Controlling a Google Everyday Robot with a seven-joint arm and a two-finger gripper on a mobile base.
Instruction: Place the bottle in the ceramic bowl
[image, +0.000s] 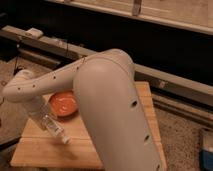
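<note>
The orange-red ceramic bowl (64, 104) sits on the left part of a wooden table (150, 120). My gripper (48, 121) is at the end of the pale arm, just in front of and left of the bowl. It is shut. Its slim fingers stick out, tilted down to the right, their tips well above the table top. The fingers are outside the bowl, close to its near rim. My big upper arm link (115, 110) hides the middle of the table.
The table's front left edge (30, 155) lies below the gripper. A dark wall with a long rail (165, 80) runs behind the table. A blue and white object (206, 150) stands on the floor at the right edge.
</note>
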